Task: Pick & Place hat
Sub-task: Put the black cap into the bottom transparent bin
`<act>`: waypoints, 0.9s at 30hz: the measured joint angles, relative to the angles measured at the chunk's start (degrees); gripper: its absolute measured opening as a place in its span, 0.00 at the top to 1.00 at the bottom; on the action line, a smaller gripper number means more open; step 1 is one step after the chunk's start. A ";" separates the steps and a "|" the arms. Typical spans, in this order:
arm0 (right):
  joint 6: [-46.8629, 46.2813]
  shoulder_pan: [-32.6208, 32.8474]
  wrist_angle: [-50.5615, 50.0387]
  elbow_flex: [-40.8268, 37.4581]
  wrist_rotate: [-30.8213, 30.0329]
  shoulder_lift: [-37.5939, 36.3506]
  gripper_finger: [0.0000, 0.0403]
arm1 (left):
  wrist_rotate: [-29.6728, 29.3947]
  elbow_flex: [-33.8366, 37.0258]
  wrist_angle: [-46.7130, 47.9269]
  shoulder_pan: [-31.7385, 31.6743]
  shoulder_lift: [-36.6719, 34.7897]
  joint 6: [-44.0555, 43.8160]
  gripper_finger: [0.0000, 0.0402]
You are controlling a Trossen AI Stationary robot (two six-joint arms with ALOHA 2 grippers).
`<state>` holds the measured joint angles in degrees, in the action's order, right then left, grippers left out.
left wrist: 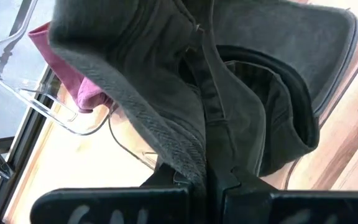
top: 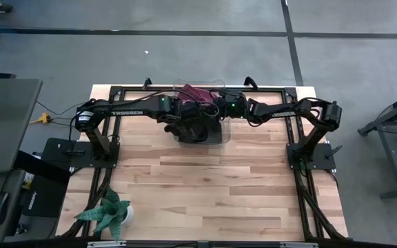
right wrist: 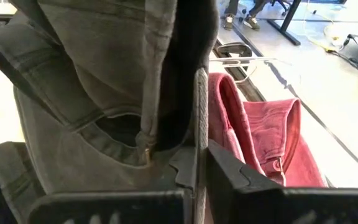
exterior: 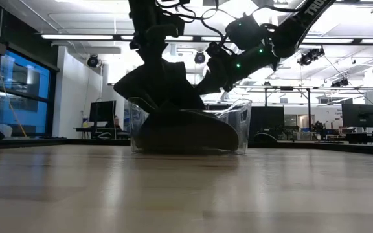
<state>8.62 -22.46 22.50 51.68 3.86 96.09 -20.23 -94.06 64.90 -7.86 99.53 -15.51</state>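
Note:
A dark grey hat (top: 196, 128) sits in a clear plastic bin (top: 222, 138) at the table's far middle. Its bunched crown (exterior: 164, 84) rises above the bin's rim, and its lower part (exterior: 180, 133) is inside the walls. A pink hat (right wrist: 269, 140) lies in the bin's far part, behind the grey one (top: 196, 92). My left gripper (left wrist: 213, 180) comes in from the left (top: 182, 118) and is shut on the grey hat. My right gripper (right wrist: 201, 168) comes in from the right (top: 216, 110) and is shut on it too. My left gripper pinches a bunched fold of the grey hat's crown (left wrist: 207, 134) between its two fingers, beside the herringbone-taped inner edge (left wrist: 160, 127). The cloth hangs gathered ahead of the fingers. The hat's lower part is still within the bin. My right gripper pinches a thin edge of the grey hat's cloth (right wrist: 201, 109) between its two fingers, several layers bunched beside it. It comes slanting down from the table's right. The held side is raised above the bin's rim (exterior: 203, 84).
The bin's clear rim (left wrist: 17, 81) and walls (exterior: 241, 126) surround both hats. A black frame runs along the table's sides and far edge (top: 291, 148). A green plant in a white pot (top: 109, 215) stands at the near left corner. Bare wood (top: 212, 186) fills the near half.

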 joint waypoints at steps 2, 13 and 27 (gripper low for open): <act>-1.03 0.02 -0.23 0.00 0.08 0.00 0.97 | 0.00 0.00 -0.47 0.00 0.00 0.04 0.99; -2.71 0.81 -0.81 0.00 0.79 -0.07 0.99 | -3.92 -1.30 0.83 0.02 0.02 1.97 0.65; -3.41 0.87 -7.09 0.00 -1.84 -5.58 0.99 | -8.71 -24.77 6.91 0.00 -0.07 1.83 0.30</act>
<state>5.21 -21.58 15.41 51.68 2.01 90.52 -28.94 -118.83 71.81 -7.86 99.46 -13.67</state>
